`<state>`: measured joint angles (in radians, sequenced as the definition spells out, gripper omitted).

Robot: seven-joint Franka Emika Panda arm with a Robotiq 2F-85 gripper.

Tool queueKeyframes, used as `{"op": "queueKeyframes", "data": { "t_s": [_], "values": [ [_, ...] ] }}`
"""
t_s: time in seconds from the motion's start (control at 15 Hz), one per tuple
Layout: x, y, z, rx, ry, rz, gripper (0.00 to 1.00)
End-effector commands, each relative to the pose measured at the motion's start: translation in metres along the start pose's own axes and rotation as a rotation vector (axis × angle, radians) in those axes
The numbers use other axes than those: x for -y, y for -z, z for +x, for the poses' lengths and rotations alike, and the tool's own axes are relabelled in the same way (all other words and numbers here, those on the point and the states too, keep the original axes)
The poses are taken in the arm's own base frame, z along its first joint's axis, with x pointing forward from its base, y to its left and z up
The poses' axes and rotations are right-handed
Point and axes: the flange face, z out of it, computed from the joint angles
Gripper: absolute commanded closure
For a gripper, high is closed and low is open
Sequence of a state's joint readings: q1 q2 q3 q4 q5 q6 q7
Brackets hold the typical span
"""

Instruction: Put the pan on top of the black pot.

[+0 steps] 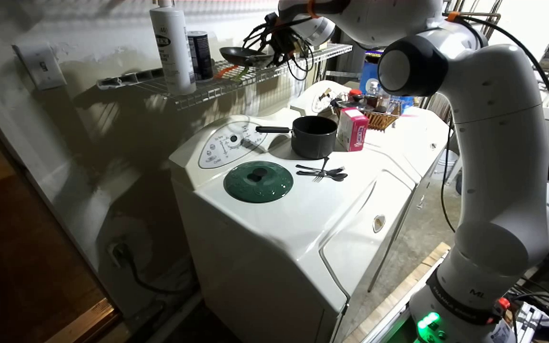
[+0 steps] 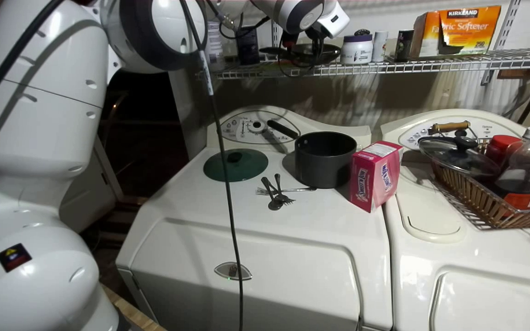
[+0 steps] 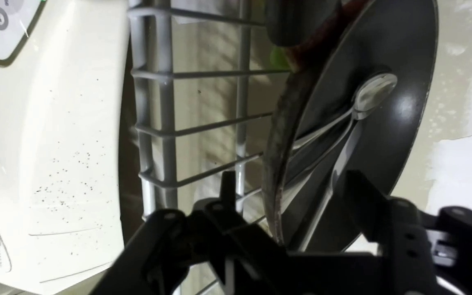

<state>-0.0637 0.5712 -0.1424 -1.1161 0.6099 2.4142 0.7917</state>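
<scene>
The dark shallow pan (image 1: 236,57) is at the wire shelf's height in both exterior views (image 2: 330,54). In the wrist view the pan (image 3: 408,53) appears tilted, with spoons (image 3: 374,93) lying in it. My gripper (image 3: 292,183) is open: one finger is outside the near rim, the other over the pan's inside, with gaps on both sides. In an exterior view my gripper (image 1: 274,53) is at the pan's edge, partly hidden by cables. The pan's handle cannot be made out. The black pot (image 1: 313,139) stands upright on the white machine, lower down, also in an exterior view (image 2: 325,161).
The wire shelf (image 2: 458,66) also holds a white bottle (image 1: 172,50), a dark can (image 1: 200,56) and a white jar (image 2: 356,51). A green lid (image 1: 258,182), cutlery (image 1: 322,172), a pink box (image 2: 375,177) and a basket (image 2: 513,216) are on the machines.
</scene>
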Motion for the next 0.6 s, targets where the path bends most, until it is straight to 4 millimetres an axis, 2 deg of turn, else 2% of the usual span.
{"op": "queueKeyframes", "data": {
  "t_s": [0.0, 0.33, 0.4, 0.53],
  "values": [
    [0.0075, -0.0012, 0.0015, -0.018, -0.038, -0.015, 0.62],
    [0.0038, -0.0049, 0.0017, -0.017, -0.049, -0.040, 0.96],
    [0.0028, -0.0058, 0.0020, -0.017, -0.050, -0.047, 0.99],
    [-0.0006, -0.0091, 0.0006, -0.013, -0.054, -0.069, 1.00]
  ]
}}
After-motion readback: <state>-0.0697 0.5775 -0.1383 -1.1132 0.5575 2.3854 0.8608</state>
